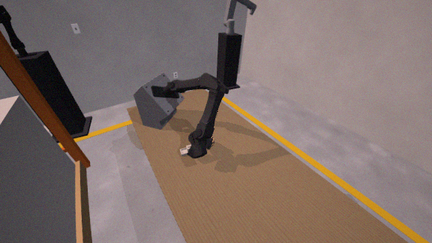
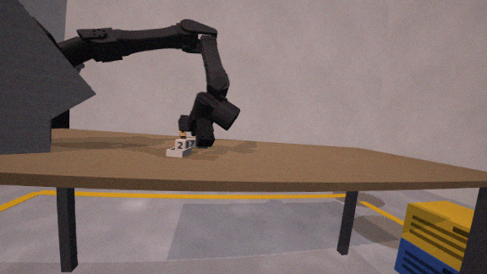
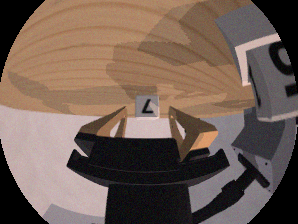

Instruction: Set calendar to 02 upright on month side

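Observation:
The tray (image 1: 184, 151) (image 2: 177, 153) (image 3: 242, 62) is small and white and sits on the table. One white cube (image 2: 181, 145) (image 3: 277, 82) stands in it, showing a 2 in the exterior view; in the wrist view it is cut off at the right edge. The other white cube (image 2: 192, 143) (image 3: 147, 101) shows a 7 and is just behind the first in the exterior view; whether it touches the table is hidden. My gripper (image 3: 147, 110) is open, with its orange-tan fingertips on either side of the 7 cube and a gap at each side. The month's name cannot be read.
The wooden table (image 1: 262, 195) (image 2: 317, 165) carries the arm's grey angular mount (image 1: 155, 106) (image 2: 25, 106) near one end. My arm (image 1: 211, 109) (image 2: 216, 63) leans over the tray and hides part of it in the top view. Yellow and blue crates (image 2: 440, 220) stand beyond the table's edge.

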`<state>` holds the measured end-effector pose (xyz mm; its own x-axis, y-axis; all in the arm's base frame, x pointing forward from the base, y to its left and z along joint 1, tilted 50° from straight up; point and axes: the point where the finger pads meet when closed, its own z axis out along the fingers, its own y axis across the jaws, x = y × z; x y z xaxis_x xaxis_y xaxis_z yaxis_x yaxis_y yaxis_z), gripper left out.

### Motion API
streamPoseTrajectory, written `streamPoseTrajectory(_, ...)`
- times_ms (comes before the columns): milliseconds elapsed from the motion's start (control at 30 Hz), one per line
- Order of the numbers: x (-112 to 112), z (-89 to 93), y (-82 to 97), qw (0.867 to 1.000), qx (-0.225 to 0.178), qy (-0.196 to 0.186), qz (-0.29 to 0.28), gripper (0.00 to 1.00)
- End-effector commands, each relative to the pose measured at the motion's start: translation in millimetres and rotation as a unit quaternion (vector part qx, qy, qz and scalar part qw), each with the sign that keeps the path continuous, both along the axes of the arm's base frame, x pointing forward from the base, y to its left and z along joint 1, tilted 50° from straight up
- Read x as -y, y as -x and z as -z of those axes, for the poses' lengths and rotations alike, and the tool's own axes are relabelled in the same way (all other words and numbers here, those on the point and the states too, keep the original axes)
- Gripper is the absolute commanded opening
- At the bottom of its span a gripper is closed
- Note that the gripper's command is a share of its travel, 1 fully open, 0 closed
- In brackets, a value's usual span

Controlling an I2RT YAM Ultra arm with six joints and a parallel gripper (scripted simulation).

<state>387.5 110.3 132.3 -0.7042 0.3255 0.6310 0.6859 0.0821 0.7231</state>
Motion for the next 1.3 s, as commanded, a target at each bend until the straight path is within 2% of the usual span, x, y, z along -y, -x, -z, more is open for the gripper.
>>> streamPoseTrajectory(0, 6.0, -7.5, 3.7, 1.000, 0.004, -0.001, 0.004, 0.64)
streamPoseTrajectory(700, 30.6, -43.9, 40.1, 1.000, 0.003, -0.001, 0.004, 0.64)
streamPoseTrajectory(1100, 32.2, -46.2, 42.7, 1.000, 0.003, 0.001, 0.005, 0.64)
streamPoseTrajectory(1267, 31.0, -44.7, 45.0, 1.000, 0.003, 0.019, 0.013, 0.64)
